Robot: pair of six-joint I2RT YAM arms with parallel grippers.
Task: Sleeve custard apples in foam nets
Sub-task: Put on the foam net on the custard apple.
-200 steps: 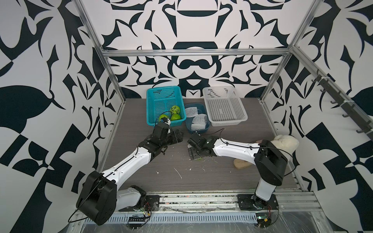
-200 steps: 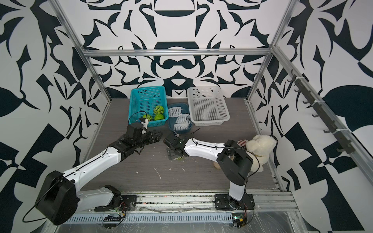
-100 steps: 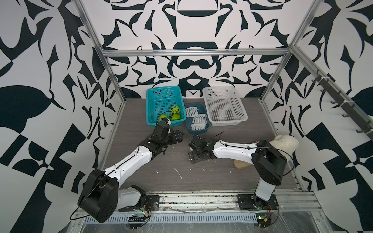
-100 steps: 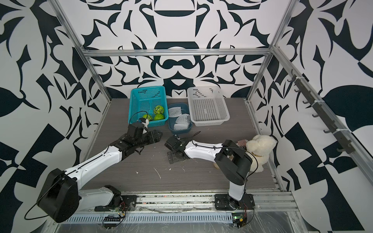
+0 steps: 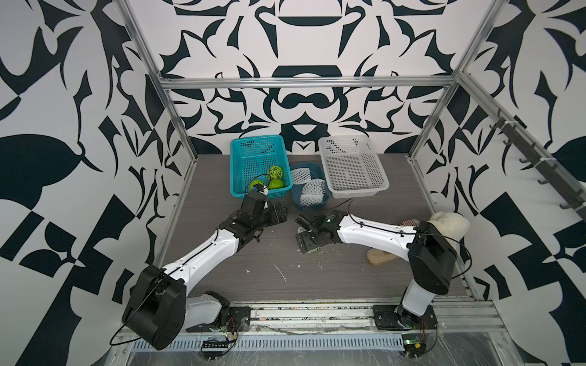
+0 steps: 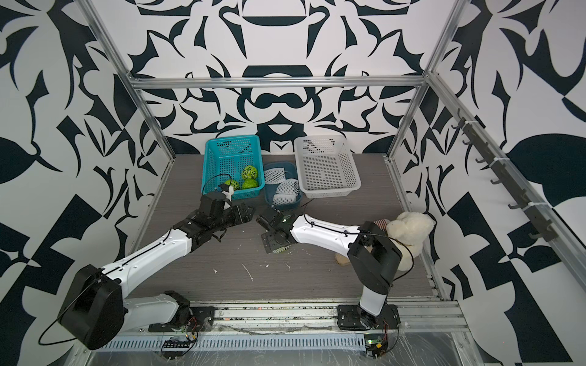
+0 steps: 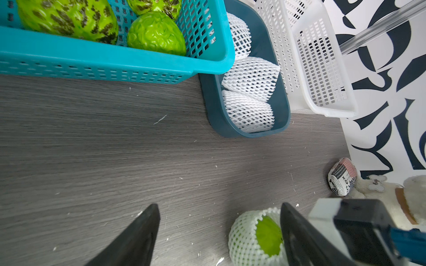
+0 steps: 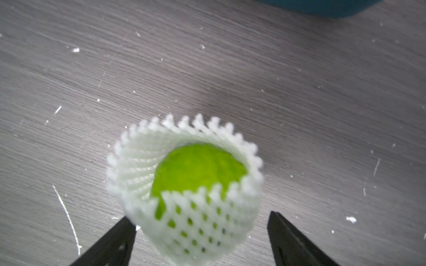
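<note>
Little had shifted over the last second. The right gripper [image 8: 201,216] stayed low, its jaws spread either side of the foam net [image 8: 138,161] without squeezing it. Inside the net, one custard apple [image 8: 198,168] rested on the table [image 8: 299,92]. The left gripper [image 7: 219,206] hung released and empty. That fruit was judged sleeved; three lay bare in the teal basket [image 7: 115,57].

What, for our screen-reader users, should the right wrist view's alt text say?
A green custard apple sits in an open-topped white foam net on the grey table. The right gripper has its black fingers apart on either side of the net.
</note>
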